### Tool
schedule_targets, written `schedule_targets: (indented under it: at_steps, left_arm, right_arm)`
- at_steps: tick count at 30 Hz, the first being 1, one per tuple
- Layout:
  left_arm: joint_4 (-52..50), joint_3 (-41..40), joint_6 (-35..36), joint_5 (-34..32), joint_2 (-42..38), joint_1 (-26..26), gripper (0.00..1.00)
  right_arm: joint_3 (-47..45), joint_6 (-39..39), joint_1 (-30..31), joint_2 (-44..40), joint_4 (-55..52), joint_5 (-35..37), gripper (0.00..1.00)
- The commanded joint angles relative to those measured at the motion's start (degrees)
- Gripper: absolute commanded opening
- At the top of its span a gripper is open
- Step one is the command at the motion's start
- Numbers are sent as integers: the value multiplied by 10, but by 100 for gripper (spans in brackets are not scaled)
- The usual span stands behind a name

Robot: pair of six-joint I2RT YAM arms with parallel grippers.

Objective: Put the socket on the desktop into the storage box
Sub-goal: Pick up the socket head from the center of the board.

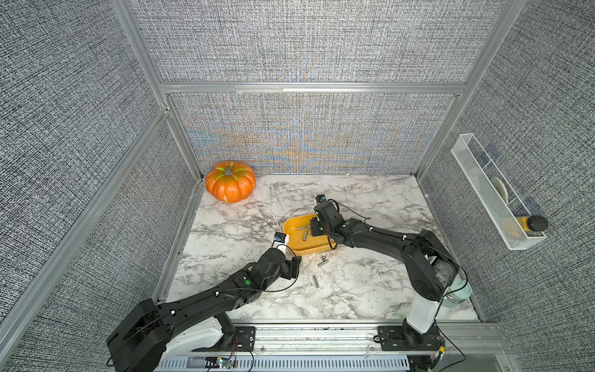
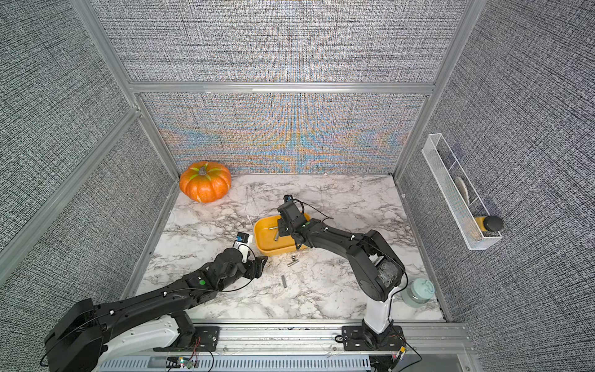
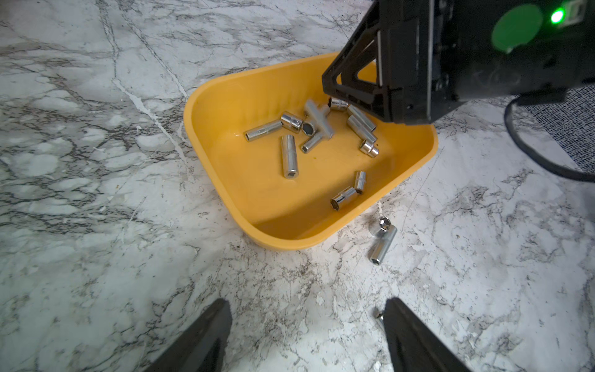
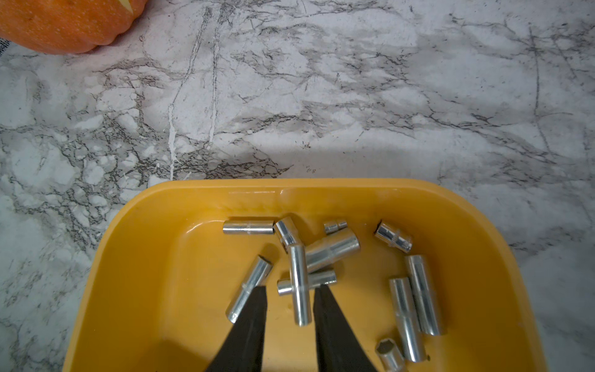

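The right tool (image 4: 289,290) hangs inside the yellow storage box (image 4: 322,188), jaws slightly apart on either side of one socket (image 4: 299,299) lying across the pile (image 4: 331,248) there. The left tool (image 3: 306,302), spread wide and empty, sits low over the tabletop (image 3: 96,225). Just outside the box a long socket (image 3: 383,246) touches a short socket (image 3: 383,223), with a third socket (image 1: 316,281) nearby.
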Motion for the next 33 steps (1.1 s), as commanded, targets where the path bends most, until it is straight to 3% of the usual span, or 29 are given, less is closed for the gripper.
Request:
schedule_targets:
  at_steps: [1, 7, 12, 18, 25, 33]
  left_arm:
    - [-2, 4, -1, -10, 2, 0, 79]
    - [-2, 4, -2, -14, 2, 0, 79]
    - [-2, 4, -1, -15, 3, 0, 80]
    - [2, 3, -1, -16, 5, 0, 79]
    - [2, 4, -1, -16, 6, 0, 79]
    - [-3, 3, -1, -21, 5, 0, 79]
  right_arm:
    - [-13, -2, 0, -16, -5, 8, 37]
    - [-78, 1, 21, -115, -8, 26, 38]
    - [-154, 28, 90, -227, -34, 65, 38]
    - [-263, 121, 184, -316, -26, 42, 39]
    - [-268, 186, 273, -278, -77, 85, 45]
    - [-234, 180, 290, -181, -50, 66, 47]
